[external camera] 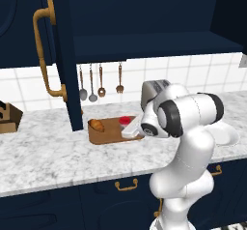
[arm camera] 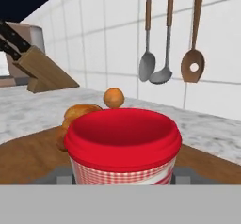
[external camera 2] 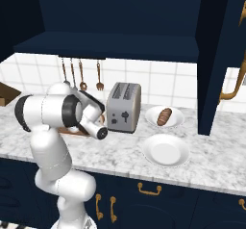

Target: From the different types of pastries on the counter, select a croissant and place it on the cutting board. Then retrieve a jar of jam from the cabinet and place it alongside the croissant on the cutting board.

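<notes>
1. Gripper (arm camera: 123,183) closes on the jar of jam (arm camera: 123,145); in the hand view the jar's red lid fills the lower centre, checked red-and-white wall below it, a dark finger tip (arm camera: 63,177) against its left side and another on its right.
2. Jar of jam (external camera: 125,121) sits at centre of the left base view, over the right half of the cutting board (external camera: 108,133). Whether its base touches the board I cannot tell.
3. Croissant (external camera: 97,124) lies on the left end of the board in the left base view, well apart from the jar. In the hand view the croissant (arm camera: 77,112) shows just behind the jar's left shoulder, with a small round orange thing (arm camera: 113,97) behind it.
4. Cabinet (external camera: 62,55) door stands open at upper left of the left base view, long brass handle (external camera: 44,55) on its face.
5. Counter (external camera: 53,156) is marbled white-grey, running across the middle of both base views.
6. Toaster (external camera 2: 124,107) stands at centre of the right base view, just right of the arm's wrist. Right of it, a white bowl (external camera 2: 177,122) holds the darker brown pastry (external camera 2: 164,116); an empty white plate (external camera 2: 165,151) sits nearer the lower edge.
7. Knife block (arm camera: 40,63) at upper left of the hand view; hanging utensils (arm camera: 162,44) on the tiled wall at upper right.
</notes>
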You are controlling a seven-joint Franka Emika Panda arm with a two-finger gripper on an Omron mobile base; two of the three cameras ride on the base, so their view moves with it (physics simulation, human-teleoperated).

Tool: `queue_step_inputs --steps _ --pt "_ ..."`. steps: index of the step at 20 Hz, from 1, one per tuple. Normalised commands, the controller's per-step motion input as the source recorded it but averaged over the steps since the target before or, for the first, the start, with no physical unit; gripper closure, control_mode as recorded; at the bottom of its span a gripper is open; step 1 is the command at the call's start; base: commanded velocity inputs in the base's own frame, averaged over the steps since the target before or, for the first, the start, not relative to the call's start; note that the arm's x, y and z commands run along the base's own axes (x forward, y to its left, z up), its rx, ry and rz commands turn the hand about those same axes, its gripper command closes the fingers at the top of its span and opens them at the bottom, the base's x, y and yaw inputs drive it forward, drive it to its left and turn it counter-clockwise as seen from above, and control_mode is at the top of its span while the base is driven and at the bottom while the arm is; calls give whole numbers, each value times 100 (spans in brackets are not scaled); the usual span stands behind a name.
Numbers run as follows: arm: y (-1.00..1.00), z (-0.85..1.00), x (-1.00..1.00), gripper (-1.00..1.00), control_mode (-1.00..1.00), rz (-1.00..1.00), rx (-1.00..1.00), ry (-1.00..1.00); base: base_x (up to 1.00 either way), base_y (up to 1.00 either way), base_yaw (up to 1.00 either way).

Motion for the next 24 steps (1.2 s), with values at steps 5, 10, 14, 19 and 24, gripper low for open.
queue_step_inputs --steps 5,10,14,19,24 --pt "17 -25 54 100 -100 1 0 -1 0 0 0" --pt "36 -55 44 100 -100 4 0 0 0 0 0" --pt "18 -44 30 -100 -100 2 0 -1 0 0 0" --pt "0 -37 0 -100 -100 0 0 0 0 0 0" --pt "0 -22 -19 -100 -100 0 0 0 0 0 0"
